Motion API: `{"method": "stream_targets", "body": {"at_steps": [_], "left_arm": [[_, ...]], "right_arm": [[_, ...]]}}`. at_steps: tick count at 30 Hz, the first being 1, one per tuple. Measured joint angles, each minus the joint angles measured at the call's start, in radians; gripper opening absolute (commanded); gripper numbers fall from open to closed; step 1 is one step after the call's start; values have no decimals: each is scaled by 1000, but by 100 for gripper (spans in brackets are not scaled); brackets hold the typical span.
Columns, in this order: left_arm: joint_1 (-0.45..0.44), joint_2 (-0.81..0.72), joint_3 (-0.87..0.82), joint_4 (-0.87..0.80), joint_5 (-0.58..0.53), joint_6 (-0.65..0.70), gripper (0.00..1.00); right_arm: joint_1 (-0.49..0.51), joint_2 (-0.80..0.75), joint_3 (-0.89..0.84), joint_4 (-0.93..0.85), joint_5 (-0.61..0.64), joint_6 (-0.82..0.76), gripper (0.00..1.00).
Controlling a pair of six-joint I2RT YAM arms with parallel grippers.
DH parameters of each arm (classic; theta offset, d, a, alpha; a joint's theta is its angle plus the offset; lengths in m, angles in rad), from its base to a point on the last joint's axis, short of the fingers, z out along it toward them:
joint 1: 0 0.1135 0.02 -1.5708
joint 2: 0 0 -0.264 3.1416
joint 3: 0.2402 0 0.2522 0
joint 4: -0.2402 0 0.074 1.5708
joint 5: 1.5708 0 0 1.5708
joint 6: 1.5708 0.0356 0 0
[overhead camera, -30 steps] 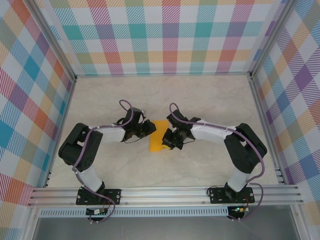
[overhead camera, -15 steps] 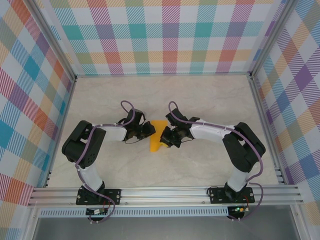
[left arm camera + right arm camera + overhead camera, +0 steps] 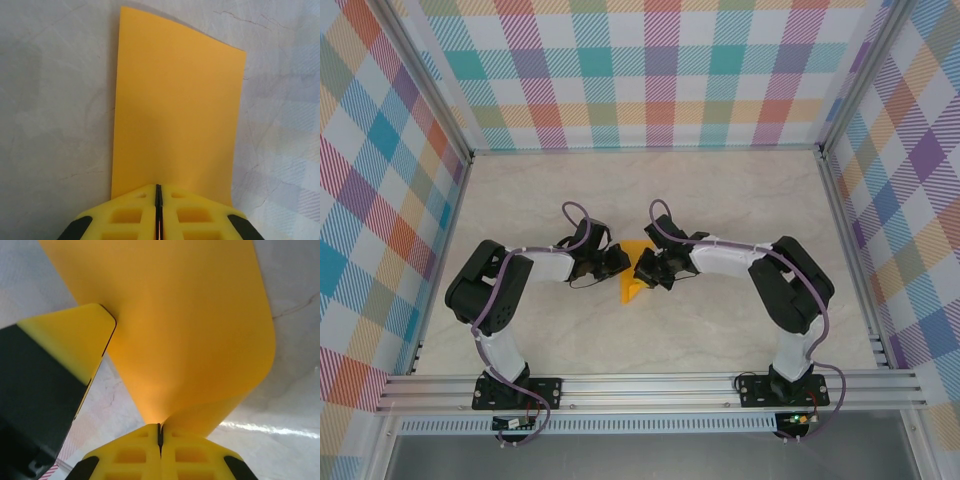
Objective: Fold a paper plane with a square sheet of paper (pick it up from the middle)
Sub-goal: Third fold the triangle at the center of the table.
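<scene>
Two black-and-white arms (image 3: 535,266) bend elbows-out and reach inward over the middle of the pale marbled tabletop (image 3: 720,200), where the left gripper (image 3: 616,262) and right gripper (image 3: 646,272), nearly nose to nose, each bring yellow fingers (image 3: 127,217) to opposite sides of one thin orange-yellow sheet of paper (image 3: 633,285) curling between them.

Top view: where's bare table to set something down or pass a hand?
Free: the far table strip below the back wall; the near strip between the paper and the rail. Crowded: centre, where left fingers are at the paper and right fingers pinch it.
</scene>
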State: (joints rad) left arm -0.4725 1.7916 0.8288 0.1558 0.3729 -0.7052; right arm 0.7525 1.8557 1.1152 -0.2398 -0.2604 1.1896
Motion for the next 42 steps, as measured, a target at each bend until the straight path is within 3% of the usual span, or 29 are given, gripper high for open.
{"method": "stream_targets", "body": {"at_steps": [16, 42], "left_arm": [[42, -33, 42, -23, 1, 0, 12], [51, 53, 89, -60, 4, 22, 10]], "right_arm": [[0, 33, 24, 15, 17, -2, 3], [0, 68, 38, 68, 12, -37, 3]]}}
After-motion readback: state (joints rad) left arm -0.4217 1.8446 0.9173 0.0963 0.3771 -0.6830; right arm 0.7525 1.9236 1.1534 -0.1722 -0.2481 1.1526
